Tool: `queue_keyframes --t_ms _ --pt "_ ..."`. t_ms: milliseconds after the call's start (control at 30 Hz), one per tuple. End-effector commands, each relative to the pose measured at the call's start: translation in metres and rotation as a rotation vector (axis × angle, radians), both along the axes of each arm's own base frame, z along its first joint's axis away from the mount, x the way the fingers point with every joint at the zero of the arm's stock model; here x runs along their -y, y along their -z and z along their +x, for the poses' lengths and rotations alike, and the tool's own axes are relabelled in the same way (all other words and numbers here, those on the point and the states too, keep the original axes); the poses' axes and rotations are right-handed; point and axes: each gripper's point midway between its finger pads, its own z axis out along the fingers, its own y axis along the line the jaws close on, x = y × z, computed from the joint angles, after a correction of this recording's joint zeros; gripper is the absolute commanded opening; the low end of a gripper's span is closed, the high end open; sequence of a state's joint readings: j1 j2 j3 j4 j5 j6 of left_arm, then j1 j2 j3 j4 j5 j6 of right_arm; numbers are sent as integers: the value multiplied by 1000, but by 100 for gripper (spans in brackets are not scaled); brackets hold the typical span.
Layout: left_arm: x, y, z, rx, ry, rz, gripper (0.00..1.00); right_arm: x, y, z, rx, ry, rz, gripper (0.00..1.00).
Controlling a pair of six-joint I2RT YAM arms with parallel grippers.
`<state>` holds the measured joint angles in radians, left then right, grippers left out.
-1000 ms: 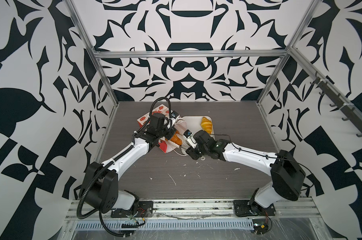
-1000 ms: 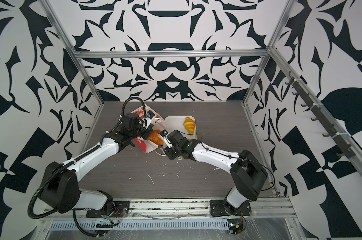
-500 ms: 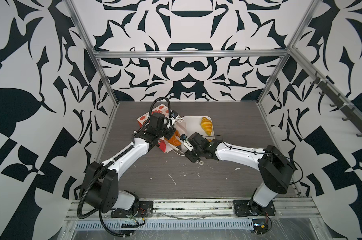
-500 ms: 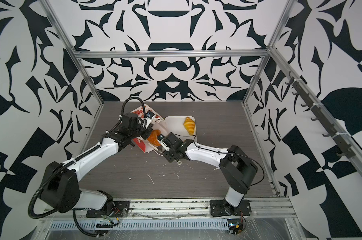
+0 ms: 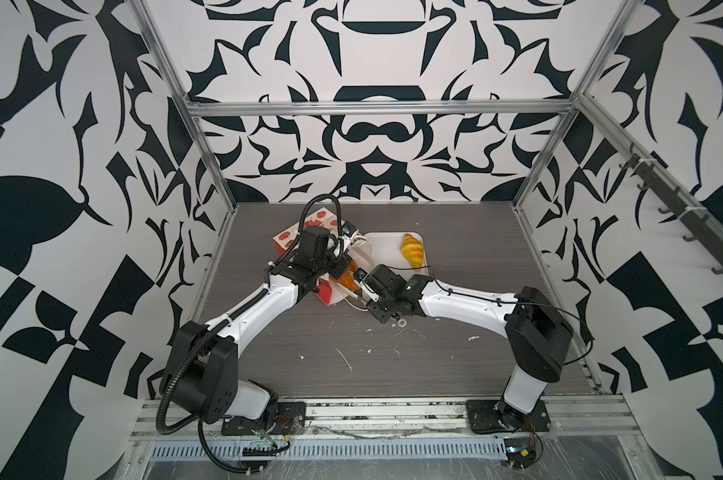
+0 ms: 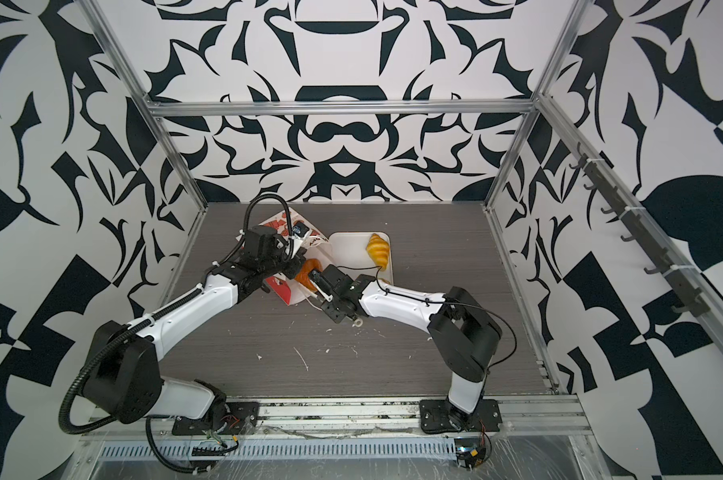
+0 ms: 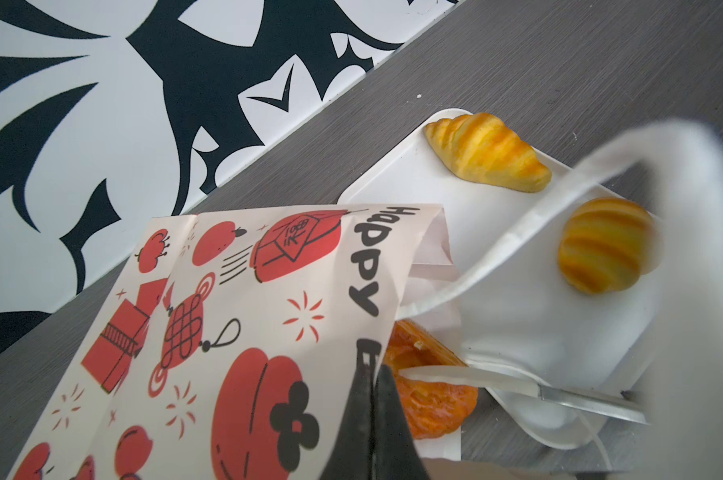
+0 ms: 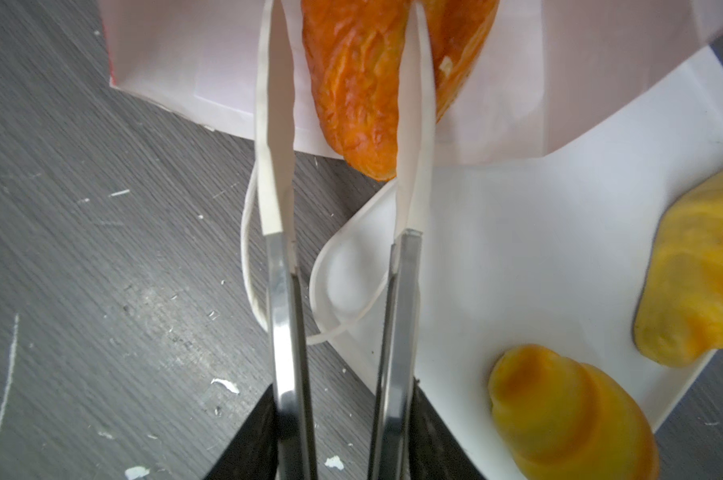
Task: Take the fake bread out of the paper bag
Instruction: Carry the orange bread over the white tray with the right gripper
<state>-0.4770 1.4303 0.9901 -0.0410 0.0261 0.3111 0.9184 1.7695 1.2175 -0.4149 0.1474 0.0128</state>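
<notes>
In both top views the paper bag [image 5: 287, 241] lay on the tabletop [image 5: 434, 353], its mouth by the tray [image 5: 382, 249]. In the left wrist view the left gripper [image 7: 374, 386] had its jaws pinched on the bag's rim. The right wrist view showed the right gripper [image 8: 343, 436], jaws holding tongs [image 8: 282, 291] astride a brown fake bread [image 8: 351, 83] at the mouth. The next move was probably to squeeze and draw it out.

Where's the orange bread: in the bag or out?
Partly out: the orange bread lies in the paper bag's mouth, tip past the edge, between tongs.

Walls [image 5: 376, 54] on three sides carried a bold black-and-white pattern, edged by an aluminium frame [image 5: 376, 109]. The grey wood-grain tabletop [image 5: 455, 374] bore scattered white flecks [image 5: 345, 359]. A rail of dark hooks [image 5: 659, 180] lined the right-hand wall.
</notes>
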Motion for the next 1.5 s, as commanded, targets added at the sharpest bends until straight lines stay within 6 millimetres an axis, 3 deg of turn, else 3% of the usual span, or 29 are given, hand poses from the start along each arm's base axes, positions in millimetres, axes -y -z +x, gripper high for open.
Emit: queue_keyframes --t_ms 0,400,833,1167,1467 --pt "3 0 0 7 8 -14 0 -4 -19 6 43 -2 -5 45" --pt "1 -1 0 14 -1 -14 0 2 -27 12 77 42 -29 34" --pt "-5 -2 8 26 -56 -13 0 4 -60 4 101 56 81 27" --pt "-14 -8 26 51 -166 -29 0 22 -73 -10 100 73 112 26" --pt "-20 -11 40 59 -249 -57 0 48 -98 -26 133 113 174 25"
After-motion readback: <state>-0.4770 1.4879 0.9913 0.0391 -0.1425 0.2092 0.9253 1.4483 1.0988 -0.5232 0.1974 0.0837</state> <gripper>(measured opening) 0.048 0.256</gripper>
